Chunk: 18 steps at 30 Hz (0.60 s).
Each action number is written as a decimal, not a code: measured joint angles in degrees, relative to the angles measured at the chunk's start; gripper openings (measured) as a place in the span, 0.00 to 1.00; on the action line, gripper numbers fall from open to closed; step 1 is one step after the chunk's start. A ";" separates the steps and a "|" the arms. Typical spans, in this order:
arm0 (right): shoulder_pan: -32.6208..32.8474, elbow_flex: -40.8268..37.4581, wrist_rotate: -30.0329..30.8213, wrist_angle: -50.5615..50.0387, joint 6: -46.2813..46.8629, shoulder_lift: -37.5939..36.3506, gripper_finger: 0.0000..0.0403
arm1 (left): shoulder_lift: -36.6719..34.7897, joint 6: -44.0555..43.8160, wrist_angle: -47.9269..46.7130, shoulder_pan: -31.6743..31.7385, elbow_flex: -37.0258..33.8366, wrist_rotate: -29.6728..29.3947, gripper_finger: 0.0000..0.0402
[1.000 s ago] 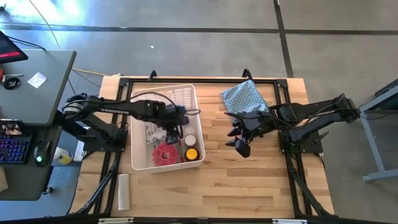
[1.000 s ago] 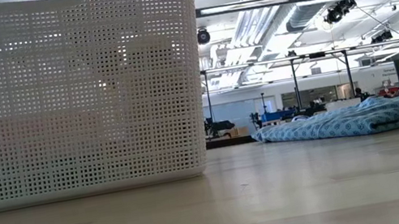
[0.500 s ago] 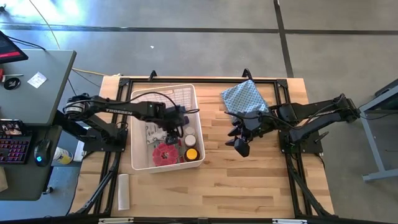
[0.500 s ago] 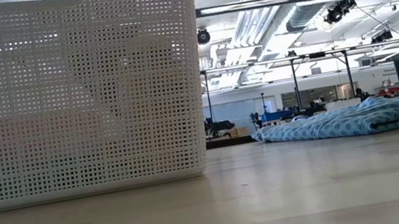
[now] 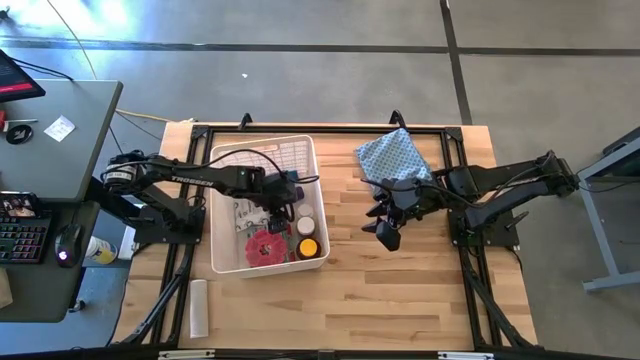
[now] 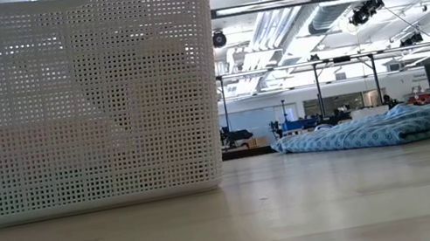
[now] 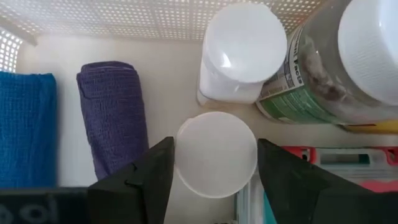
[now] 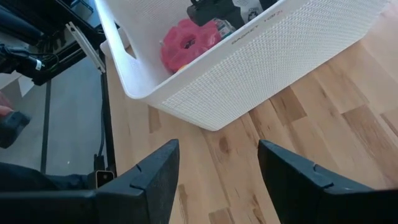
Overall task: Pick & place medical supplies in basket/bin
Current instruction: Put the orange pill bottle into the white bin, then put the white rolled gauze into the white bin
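Note:
The white lattice bin [image 5: 262, 266] stands on the table's left half; its wall fills the left of the low view [image 6: 70, 102]. In it lie a red disc [image 5: 265, 245], a yellow-capped bottle [image 5: 308, 246], purple [image 7: 112, 118] and blue [image 7: 25, 124] cylinders, a white-capped jar [image 7: 242, 50] and a big clear jar [image 7: 323, 81]. My left gripper [image 7: 215, 180] reaches down into the bin, part open around another white-capped jar [image 7: 216, 154]. My right gripper [image 5: 385, 235] hangs open over bare wood to the right of the bin [image 8: 249, 68], holding nothing. My left gripper has the round white cap [image 7: 180, 155] of the jar between its two fingers, which are still open on two opposite sides of it. The fingers [image 7: 146, 180] come steeply from above, slanting toward the bin's right wall. Whether the jar stands on the bin's floor is hidden beneath the cap.
A blue patterned cloth [image 5: 393, 158] lies at the table's far edge, right of the bin, also in the low view [image 6: 376, 129]. A white roll [image 5: 198, 307] lies by the table's near left corner. Bare wood spreads along the near half.
My left gripper has sunk a little deeper into the bin, staying over the same spot. My right arm has kept still.

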 joint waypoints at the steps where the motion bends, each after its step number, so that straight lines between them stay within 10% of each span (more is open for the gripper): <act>1: 0.00 0.00 0.00 0.00 -0.01 0.00 0.52 | 0.00 0.00 -0.02 0.00 0.00 0.00 0.62; 18: -0.02 -0.02 0.87 0.00 -1.54 0.00 0.52 | 0.00 -0.02 -16.15 0.00 11.93 -0.06 0.77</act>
